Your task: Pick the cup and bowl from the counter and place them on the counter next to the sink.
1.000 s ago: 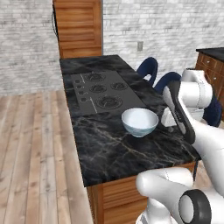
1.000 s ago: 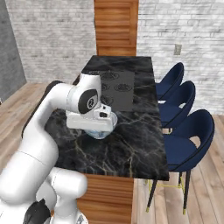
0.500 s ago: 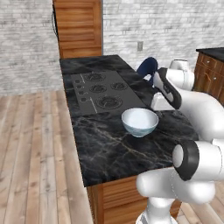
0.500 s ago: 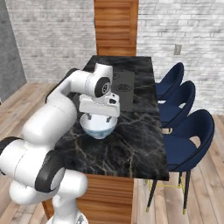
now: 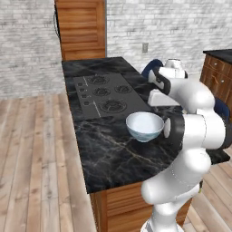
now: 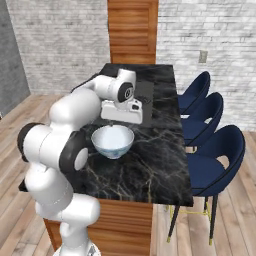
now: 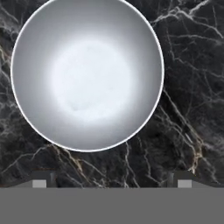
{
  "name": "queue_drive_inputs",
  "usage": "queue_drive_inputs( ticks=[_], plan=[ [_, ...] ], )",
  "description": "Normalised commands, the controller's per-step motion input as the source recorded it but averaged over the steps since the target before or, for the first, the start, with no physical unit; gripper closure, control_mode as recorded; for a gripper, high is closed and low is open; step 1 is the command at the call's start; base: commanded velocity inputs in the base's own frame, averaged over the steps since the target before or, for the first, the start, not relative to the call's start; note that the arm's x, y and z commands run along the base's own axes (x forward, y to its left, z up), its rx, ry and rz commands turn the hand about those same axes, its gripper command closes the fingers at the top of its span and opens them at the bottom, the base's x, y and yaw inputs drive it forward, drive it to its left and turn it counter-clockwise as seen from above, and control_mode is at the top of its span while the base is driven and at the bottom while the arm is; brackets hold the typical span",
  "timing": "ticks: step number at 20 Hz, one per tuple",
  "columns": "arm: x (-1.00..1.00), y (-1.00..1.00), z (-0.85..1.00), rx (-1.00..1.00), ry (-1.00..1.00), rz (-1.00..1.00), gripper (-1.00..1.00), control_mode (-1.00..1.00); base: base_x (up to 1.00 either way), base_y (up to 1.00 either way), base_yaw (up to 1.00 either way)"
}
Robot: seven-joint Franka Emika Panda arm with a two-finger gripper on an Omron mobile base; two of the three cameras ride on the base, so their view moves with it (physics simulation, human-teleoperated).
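The white bowl (image 5: 145, 127) (image 6: 113, 141) stands upright on the black marble counter (image 5: 113, 156) (image 6: 157, 150), its inside pale and holding nothing. My gripper (image 5: 156, 103) (image 6: 121, 120) hangs above the counter just beyond the bowl's far rim, pointing down. In the hand view the bowl (image 7: 87, 74) is seen from straight above. My gripper (image 7: 111, 180) is open there, its two tips wide apart over bare marble (image 7: 188, 96) beside the bowl's rim, touching nothing. The green cup and the sink are out of view.
A dark four-burner stovetop (image 5: 102, 93) is set into the counter behind the bowl. Three blue chairs (image 6: 202, 130) line the counter's right side. A tall wooden panel (image 5: 81, 27) stands at the far end, and a wooden cabinet (image 5: 219, 68) at the far right.
The arm has swung from the bowl's right side to just behind it, and the hand now points down at the counter. The bowl has not moved.
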Motion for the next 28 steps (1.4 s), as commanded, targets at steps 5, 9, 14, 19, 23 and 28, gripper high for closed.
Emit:
queue_drive_inputs(
  ticks=[5, 9, 14, 19, 23, 28],
  plan=[
    [0.83, -0.23, -0.34, 0.00, 0.00, 0.01, -1.00, -1.00, 0.00, 0.00, 0.00],
    [0.51, -0.15, -0.41, 0.02, -0.01, 0.03, -1.00, -1.00, 0.00, 0.00, 0.00],
    [0.23, -0.05, -0.45, 0.02, 0.00, 0.03, -1.00, -1.00, 0.00, 0.00, 0.00],
    [0.17, 0.00, -0.54, 0.00, 0.00, 0.01, -1.00, -1.00, 0.00, 0.00, 0.00],
    [0.00, 0.00, -0.51, 0.00, 0.00, 0.02, -1.00, -1.00, 0.00, 0.00, 0.00],
    [0.00, 0.00, -0.43, 0.00, 0.00, 0.03, -1.00, -1.00, 0.00, 0.00, 0.00]
  ],
)
